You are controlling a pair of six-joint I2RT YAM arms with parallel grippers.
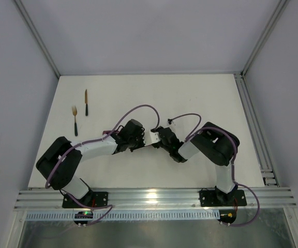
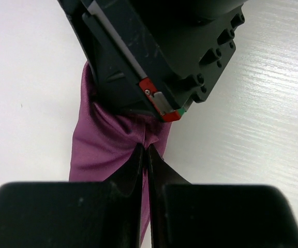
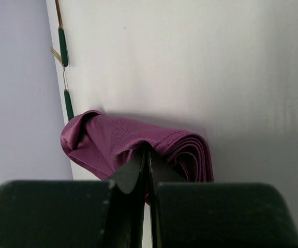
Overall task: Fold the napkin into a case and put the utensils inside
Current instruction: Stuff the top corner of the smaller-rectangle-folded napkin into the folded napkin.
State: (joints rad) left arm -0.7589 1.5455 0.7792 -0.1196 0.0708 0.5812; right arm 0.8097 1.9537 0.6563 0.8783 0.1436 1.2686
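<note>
The magenta-purple napkin (image 3: 119, 138) lies bunched in folded layers on the white table, pinched from both sides. My left gripper (image 2: 146, 151) is shut on a ridge of the napkin (image 2: 101, 150); the right gripper's dark body (image 2: 159, 57) hangs just beyond it. My right gripper (image 3: 148, 153) is shut on the cloth's hemmed edge. In the top view both grippers, left (image 1: 140, 137) and right (image 1: 159, 138), meet mid-table and hide the napkin. The gold fork (image 1: 75, 120) and gold knife (image 1: 86, 102), both dark-handled, lie side by side at the far left, apart from the cloth.
The knife handle (image 3: 62, 45) and fork handle (image 3: 69, 103) show at the left edge of the right wrist view, beyond the napkin. An aluminium rail (image 1: 149, 197) runs along the near edge. Grey walls (image 1: 14, 93) close in the table.
</note>
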